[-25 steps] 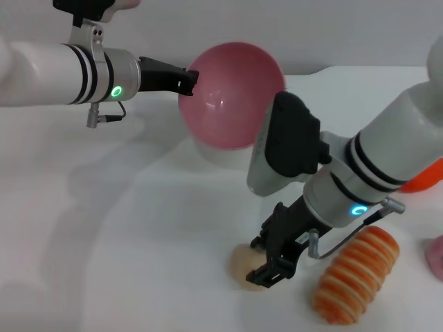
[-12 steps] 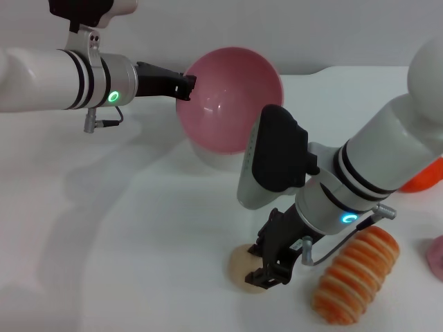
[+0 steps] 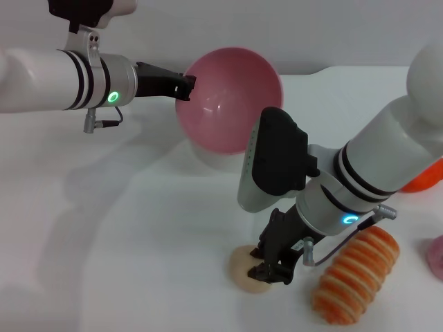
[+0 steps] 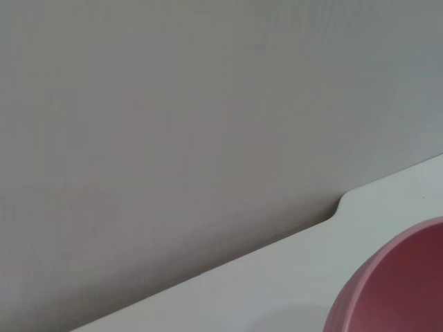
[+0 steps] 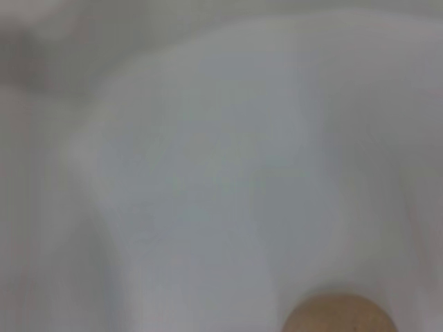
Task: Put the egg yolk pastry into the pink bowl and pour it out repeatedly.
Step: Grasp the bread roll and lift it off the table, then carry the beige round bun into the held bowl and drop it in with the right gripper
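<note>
With the left gripper (image 3: 185, 84) clamped on the tilted pink bowl's (image 3: 228, 100) rim, the right gripper (image 3: 271, 266) should close its narrowly parted fingers squarely around the egg yolk pastry (image 3: 246, 268) on the desk (image 3: 138, 235) before lifting.

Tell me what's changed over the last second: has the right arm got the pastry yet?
The right gripper came down and shifted slightly toward the robot's left, closing in over the egg yolk pastry, which lies on the table; a grasp can't be confirmed. The left gripper drew the pink bowl slightly leftward early on, then held it tilted. The striped roll hasn't moved.
</note>
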`<state>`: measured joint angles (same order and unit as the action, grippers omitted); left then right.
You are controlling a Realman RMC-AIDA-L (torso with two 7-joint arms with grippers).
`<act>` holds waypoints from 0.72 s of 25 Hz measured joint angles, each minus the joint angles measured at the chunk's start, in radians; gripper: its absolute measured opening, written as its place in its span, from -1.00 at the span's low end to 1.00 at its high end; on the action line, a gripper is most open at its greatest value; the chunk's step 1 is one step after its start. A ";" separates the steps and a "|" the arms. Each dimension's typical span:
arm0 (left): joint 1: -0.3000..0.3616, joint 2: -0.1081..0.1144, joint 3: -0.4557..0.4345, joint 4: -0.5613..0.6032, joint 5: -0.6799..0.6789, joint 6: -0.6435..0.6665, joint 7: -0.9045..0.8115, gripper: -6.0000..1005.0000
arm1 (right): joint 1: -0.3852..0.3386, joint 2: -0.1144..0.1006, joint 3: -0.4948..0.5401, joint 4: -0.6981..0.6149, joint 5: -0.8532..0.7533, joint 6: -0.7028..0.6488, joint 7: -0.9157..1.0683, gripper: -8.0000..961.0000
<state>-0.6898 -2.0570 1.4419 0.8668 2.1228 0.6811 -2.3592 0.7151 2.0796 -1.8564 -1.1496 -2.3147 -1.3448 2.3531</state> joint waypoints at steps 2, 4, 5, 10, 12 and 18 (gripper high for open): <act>0.000 0.000 0.000 0.000 0.000 0.000 0.000 -0.91 | 0.000 -0.001 0.002 -0.002 0.000 -0.004 0.000 -0.42; 0.000 0.000 -0.001 0.000 0.000 0.000 0.000 -0.91 | -0.003 -0.001 0.008 -0.016 0.000 -0.017 0.001 -0.46; 0.000 0.000 -0.002 0.000 0.000 0.000 0.000 -0.91 | -0.006 -0.001 0.012 -0.029 0.001 -0.025 0.002 -0.48; -0.004 0.002 -0.003 0.000 0.002 0.004 0.000 -0.91 | -0.065 -0.006 0.083 -0.239 -0.001 -0.133 0.020 -0.56; -0.005 0.002 -0.005 0.000 0.003 0.010 0.000 -0.91 | -0.102 -0.007 0.149 -0.376 -0.002 -0.181 0.023 -0.60; -0.009 0.003 -0.007 0.001 0.006 0.037 0.000 -0.91 | -0.166 -0.003 0.350 -0.675 -0.005 -0.231 0.030 -0.68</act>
<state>-0.6990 -2.0542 1.4352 0.8676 2.1289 0.7183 -2.3592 0.5488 2.0766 -1.5061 -1.8246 -2.3201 -1.5759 2.3831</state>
